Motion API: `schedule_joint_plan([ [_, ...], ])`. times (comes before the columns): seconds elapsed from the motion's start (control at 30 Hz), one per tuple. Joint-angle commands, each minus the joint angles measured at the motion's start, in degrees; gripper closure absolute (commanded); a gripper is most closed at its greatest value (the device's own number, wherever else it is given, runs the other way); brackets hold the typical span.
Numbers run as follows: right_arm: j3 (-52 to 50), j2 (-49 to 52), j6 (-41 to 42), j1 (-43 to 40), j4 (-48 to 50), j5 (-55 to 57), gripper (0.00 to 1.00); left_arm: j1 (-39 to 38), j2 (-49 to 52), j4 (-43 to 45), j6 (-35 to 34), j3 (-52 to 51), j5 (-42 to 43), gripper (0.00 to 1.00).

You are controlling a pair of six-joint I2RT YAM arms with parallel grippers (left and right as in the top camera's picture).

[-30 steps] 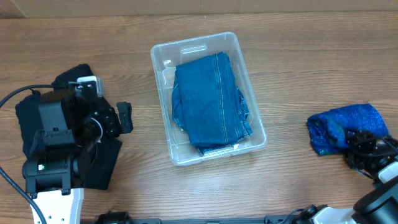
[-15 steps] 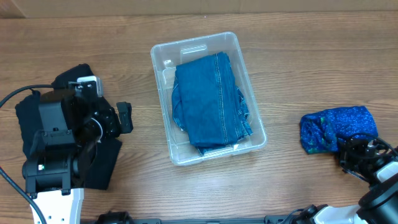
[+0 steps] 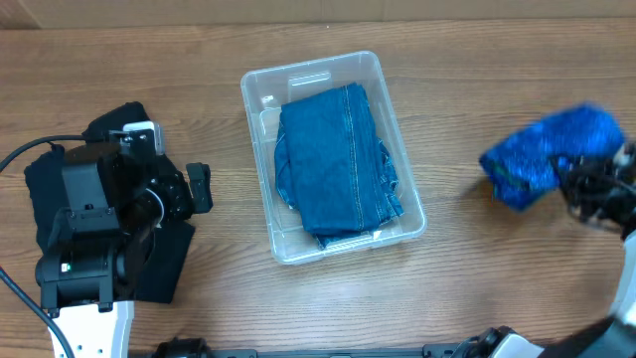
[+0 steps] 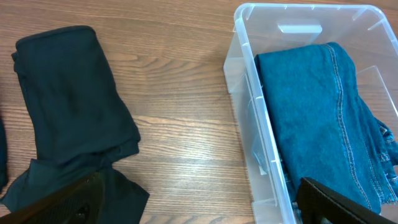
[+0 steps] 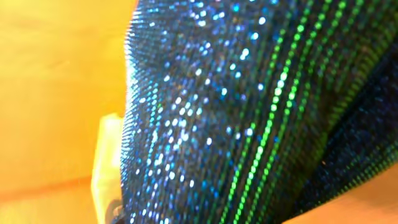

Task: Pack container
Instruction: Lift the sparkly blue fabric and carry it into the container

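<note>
Denim, in the form of folded jeans [image 3: 338, 164], is laid flat in the container [image 3: 260, 89]. The container is set at the middle of the desk [image 3: 467, 80] between the two arms, where it can be reached from either side. A blue sequinned cloth [image 3: 549, 151] is held clear of the desk, well to the container's right. The right pincer [image 3: 596, 184] is judged to be clamped on it, though its fingers are hidden. The left pincer [image 3: 199, 187] is seen spread apart and empty beside a black garment [image 4: 68, 99], probably placed for the next pick.
</note>
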Motion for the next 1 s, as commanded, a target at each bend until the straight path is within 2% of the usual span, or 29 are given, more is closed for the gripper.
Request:
schedule_joint_plan([
  [0.0,10.6,-5.8,-2.8,8.8,-3.4,-3.5,0.96,-0.4,-0.2,0.1,0.7,1.2,-0.3,0.00],
  [0.13,18.4,-7.0,-4.8,19.8,-6.6,-3.8,0.96,-0.4,-0.2,0.1,0.7,1.2,-0.3,0.00],
  [0.27,21.1,-7.0,-2.2,29.7,-4.8,-3.1,0.96,-0.4,-0.2,0.1,0.7,1.2,-0.3,0.00],
  [0.43,21.0,-6.9,11.3,42.4,2.4,9.2,0.96,-0.4,-0.2,0.1,0.7,1.2,-0.3,0.00],
  [0.5,21.0,-6.7,19.1,47.8,5.8,17.9,0.96,-0.4,-0.2,0.1,0.7,1.2,-0.3,0.00],
  [0.63,20.9,-4.7,32.7,55.0,10.5,27.6,0.96,-0.4,-0.2,0.1,0.7,1.2,-0.4,0.00],
  [0.77,20.9,0.9,41.2,60.7,16.7,29.2,0.96,-0.3,-0.4,0.3,0.7,1.8,-1.0,0.00],
  [0.87,20.9,7.8,48.3,65.0,21.8,29.2,0.96,-0.3,-0.5,-0.8,0.7,4.5,-5.7,0.00],
  [0.97,20.9,12.9,53.6,67.1,25.6,30.2,0.96,-0.3,-0.5,-1.7,0.7,7.4,-6.2,0.00],
])
